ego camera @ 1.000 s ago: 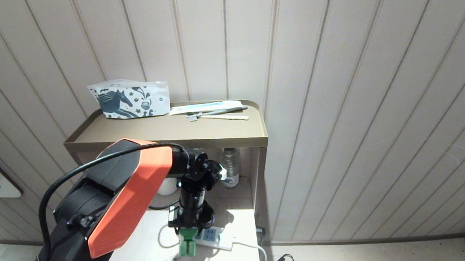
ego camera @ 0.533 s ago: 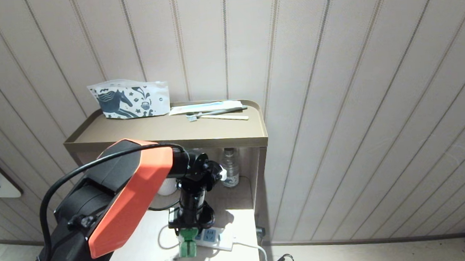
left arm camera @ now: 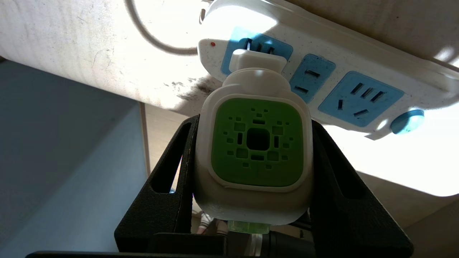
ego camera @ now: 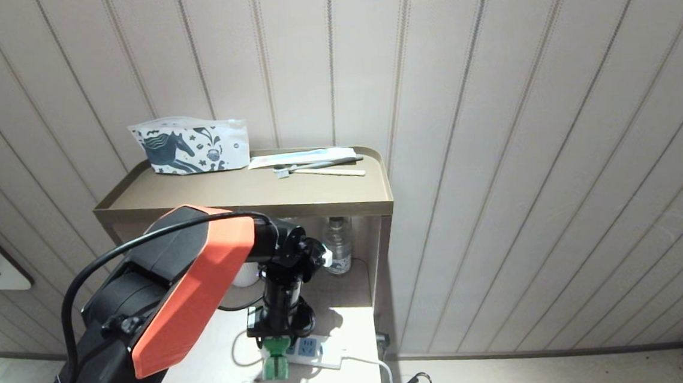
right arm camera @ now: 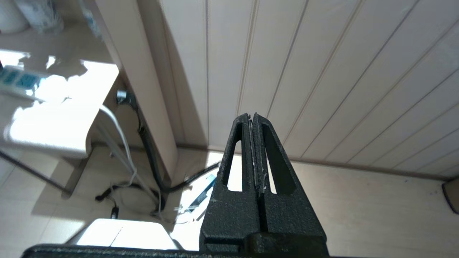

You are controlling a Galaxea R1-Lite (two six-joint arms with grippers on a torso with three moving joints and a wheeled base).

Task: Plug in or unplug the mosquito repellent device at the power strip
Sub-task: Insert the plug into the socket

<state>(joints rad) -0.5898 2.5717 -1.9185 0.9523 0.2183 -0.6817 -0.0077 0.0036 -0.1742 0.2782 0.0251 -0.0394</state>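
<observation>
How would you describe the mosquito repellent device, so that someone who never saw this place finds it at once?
Look at the low white table in front of the brown shelf unit; a white power strip with blue sockets lies on it. At the strip's end socket sits the mosquito repellent device, held in the left gripper. It is the only white-and-bright-green thing there.
</observation>
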